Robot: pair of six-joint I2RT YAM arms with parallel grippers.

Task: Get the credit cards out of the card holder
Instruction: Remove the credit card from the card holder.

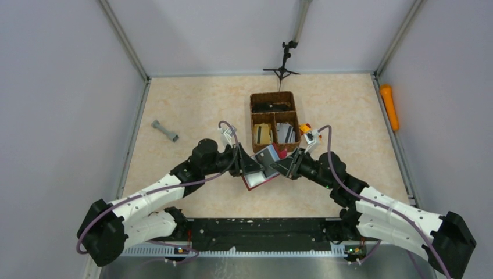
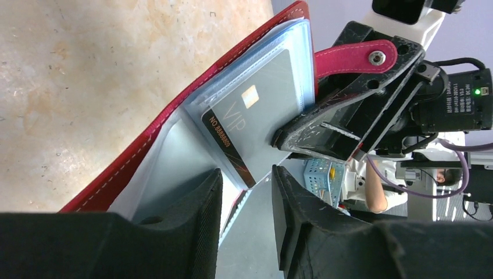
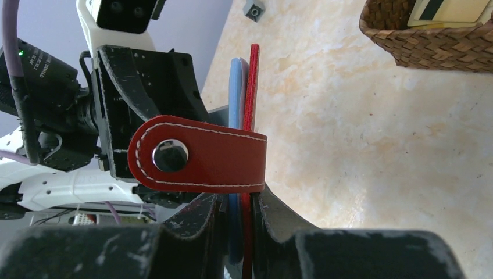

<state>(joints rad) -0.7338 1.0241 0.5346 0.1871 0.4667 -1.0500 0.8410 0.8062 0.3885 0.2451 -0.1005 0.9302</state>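
Observation:
The dark red card holder hangs open above the table between both arms. My right gripper is shut on its edge, pinching the red cover and blue sleeves, with the snap tab hanging across the fingers. A silver-grey credit card marked VIP with a black stripe sticks out of a clear sleeve. Its lower corner reaches between the tips of my left gripper, whose jaws stand apart with a visible gap on either side. From above, the left gripper and right gripper face each other.
A brown woven basket stands just behind the holder, with cards in its front compartments. A grey dumbbell-shaped piece lies at the left. An orange object lies at the right edge, and a small black tripod at the back wall.

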